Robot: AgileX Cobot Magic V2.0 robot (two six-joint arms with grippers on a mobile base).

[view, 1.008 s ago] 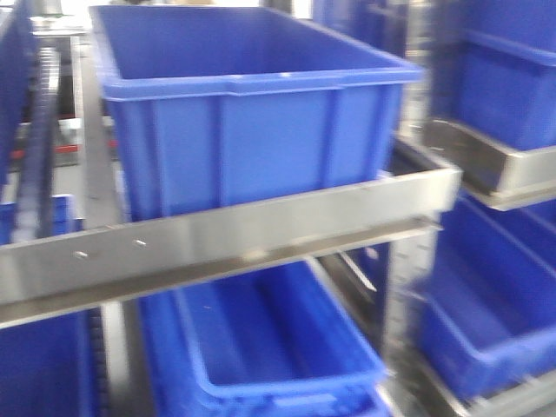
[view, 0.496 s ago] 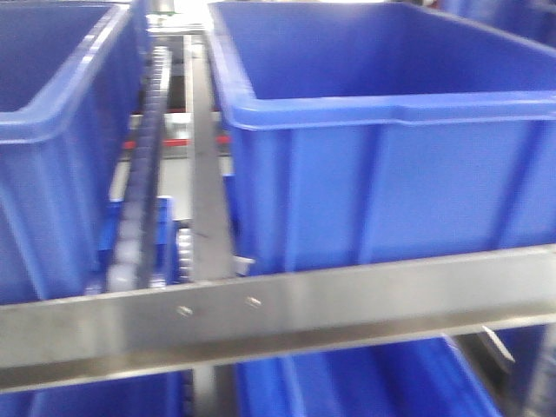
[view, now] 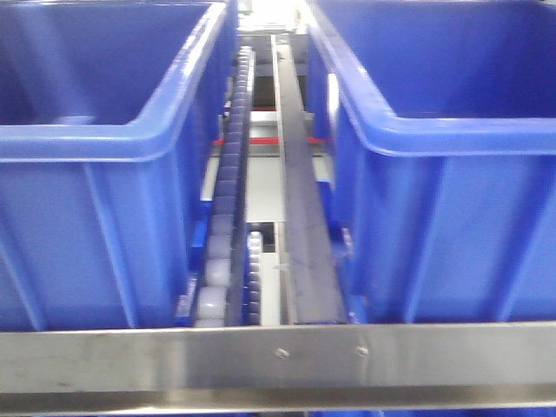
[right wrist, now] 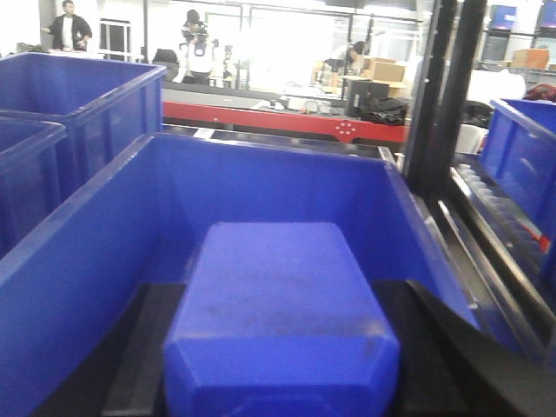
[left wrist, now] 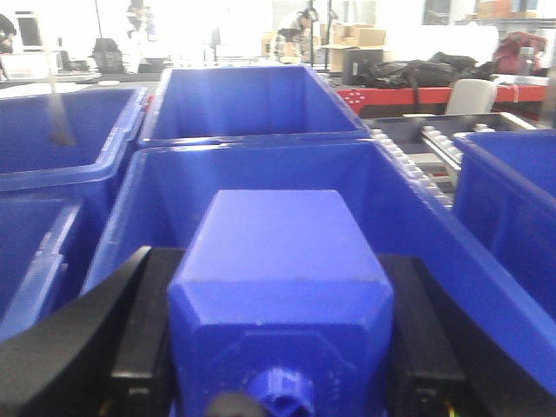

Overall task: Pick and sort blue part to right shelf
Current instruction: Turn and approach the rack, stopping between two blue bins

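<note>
In the right wrist view my right gripper (right wrist: pixel 282 347) is shut on the blue part (right wrist: pixel 278 304), a dark blue block with a wide flat top, held over a deep blue bin (right wrist: pixel 78 261). In the left wrist view my left gripper (left wrist: pixel 278 304) is shut on a similar blue block (left wrist: pixel 278 261) with a small round knob (left wrist: pixel 282 393), also over a blue bin (left wrist: pixel 408 200). The front view shows the right shelf's steel front rail (view: pixel 174 360) with two screws, and a roller track (view: pixel 228 208). Neither gripper shows in that view.
Two large blue bins (view: pixel 95 174) (view: pixel 452 200) stand either side of the roller track and a steel divider bar (view: pixel 304 226). More blue bins (left wrist: pixel 52 139) lie to the left. A dark upright post (right wrist: pixel 434 95) stands right of the right-hand bin. People and boxes are far behind.
The front view has swung left and closer. The bin that filled the middle now sits at the right, a second bin shows at the left, and the rail lies level and lower.
</note>
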